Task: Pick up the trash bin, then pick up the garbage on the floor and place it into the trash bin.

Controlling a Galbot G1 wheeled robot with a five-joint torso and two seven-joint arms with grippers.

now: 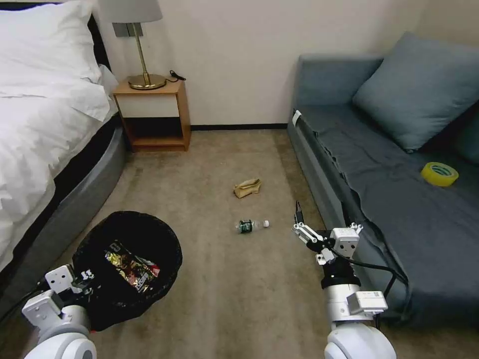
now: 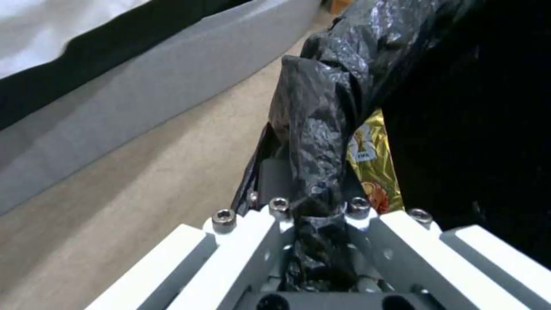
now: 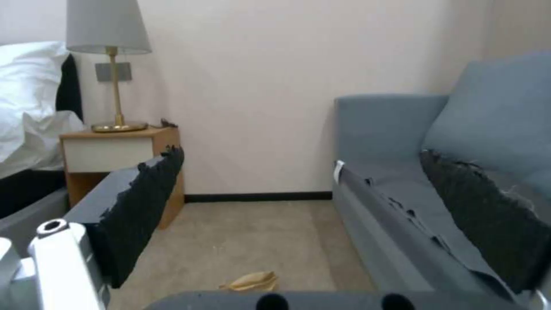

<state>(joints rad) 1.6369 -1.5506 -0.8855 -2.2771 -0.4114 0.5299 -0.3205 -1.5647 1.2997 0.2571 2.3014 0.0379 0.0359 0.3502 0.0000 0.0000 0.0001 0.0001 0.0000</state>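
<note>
The right gripper (image 1: 299, 219) hangs empty, fingers spread wide, above the carpet near the sofa (image 1: 379, 164). The left gripper (image 2: 318, 215) pinches the trash bin (image 1: 127, 269) by its bag-lined rim; 2 wrappers lie inside. The clear, green-labelled bottle (image 1: 251, 226) on the floor looks light, smooth and prone to roll, so grasp across its middle. The crumpled brown paper bag (image 1: 247, 187) beyond should crush easily.

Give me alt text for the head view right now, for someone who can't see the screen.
The left hand grips the rim of the bin, which holds wrappers. The open right hand hovers over the carpet near a bottle, with a paper bag beyond it. Bed on the left, sofa on the right.
</note>
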